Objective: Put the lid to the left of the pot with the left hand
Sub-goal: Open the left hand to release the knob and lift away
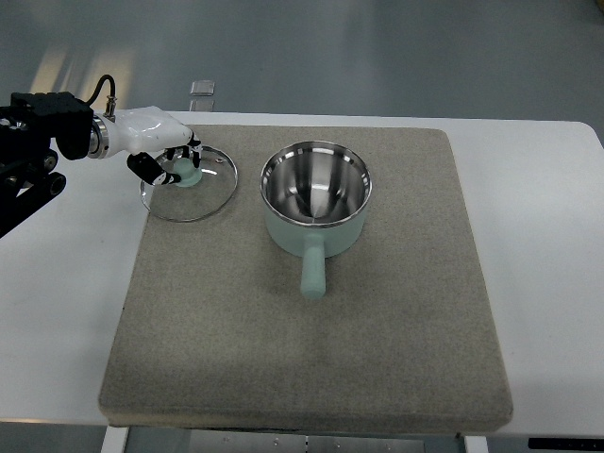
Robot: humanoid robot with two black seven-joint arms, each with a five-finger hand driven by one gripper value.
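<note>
A mint-green pot (315,197) with a steel inside stands open on the grey mat (377,340), its handle pointing toward me. A glass lid (206,193) with a mint knob (186,176) lies flat at the mat's left edge, left of the pot. My left hand (170,160) comes in from the left and sits over the lid's knob, fingers curled around it. Whether the fingers still press the knob I cannot tell for sure; they touch it. My right hand is out of view.
The mat lies on a white table (538,236). A small clear object (203,88) sits at the table's far edge behind the mat.
</note>
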